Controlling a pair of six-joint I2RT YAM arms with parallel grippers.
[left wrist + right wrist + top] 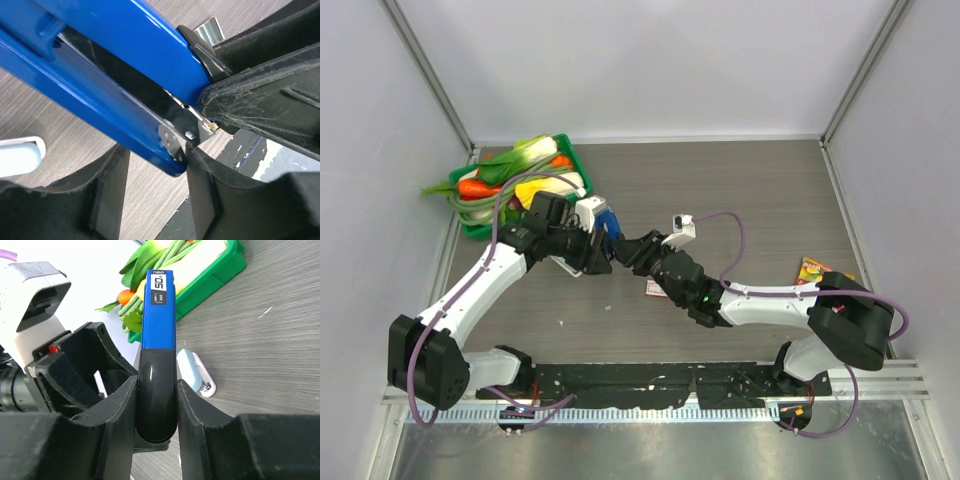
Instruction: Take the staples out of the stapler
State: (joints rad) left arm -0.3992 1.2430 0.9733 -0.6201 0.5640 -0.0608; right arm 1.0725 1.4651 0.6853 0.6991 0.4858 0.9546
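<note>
Stapler (159, 315) clamped in R hand (157, 407), reaching left; L hand (152, 175) straddles it.

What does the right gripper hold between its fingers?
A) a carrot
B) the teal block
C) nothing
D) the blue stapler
D: the right gripper clamps the stapler by its black end, both fingers pressed against it.

table (740, 190): grey wood-grain | on it: green tray (215, 280) (vegetables (525, 152) inside), pale block (194, 371)
</note>
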